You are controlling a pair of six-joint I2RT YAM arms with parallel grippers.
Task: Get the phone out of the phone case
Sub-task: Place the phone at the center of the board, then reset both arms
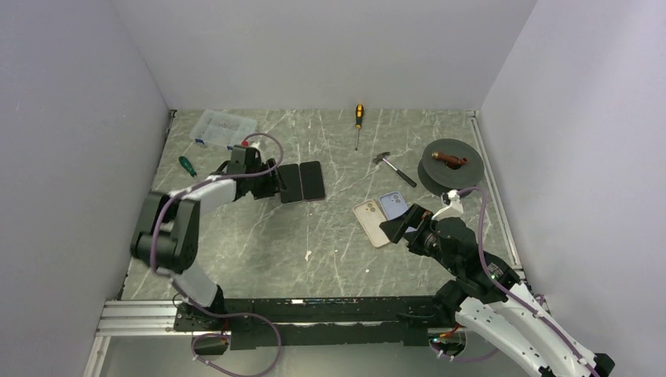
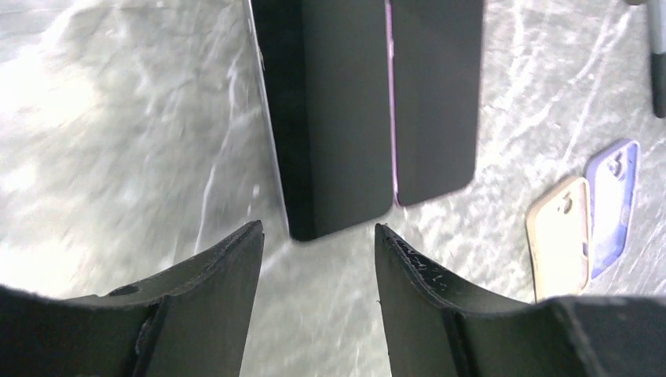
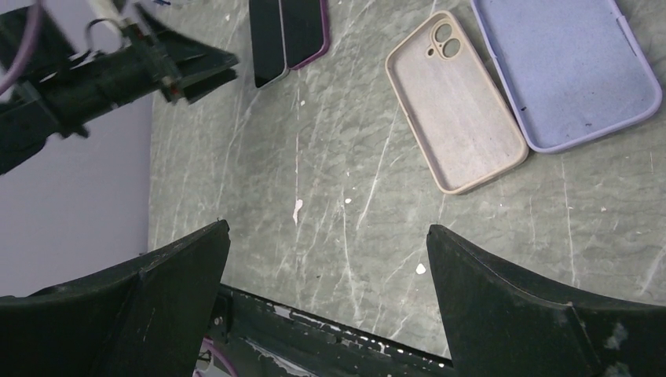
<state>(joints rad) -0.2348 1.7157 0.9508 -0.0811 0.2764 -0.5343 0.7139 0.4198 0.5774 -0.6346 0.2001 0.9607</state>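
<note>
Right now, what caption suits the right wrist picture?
Open right tool above an empty beige case and lilac case; two dark phones lie by the left tool.

**Top view.** A marbled table [image 1: 330,251] is shown enclosed by pale walls [image 1: 330,47]. 2 dark phones, the left phone [image 1: 290,183] and the right phone [image 1: 312,181], are laid flat side by side left of centre, with their long edges touching. The left gripper [image 1: 273,186] is seen just beside the left phone's outer edge; its jaw opening cannot be resolved. 2 empty cases, a beige case [image 1: 371,223] and a lavender case [image 1: 392,206], are laid side by side right of centre, with the right gripper [image 1: 397,228] just beside them. Toward the far edge are arranged a clear box [image 1: 225,128], a green-handled screwdriver [image 1: 187,166], an orange-handled screwdriver [image 1: 359,118], a hammer [image 1: 395,169] and a dark round reel [image 1: 436,174].
</note>
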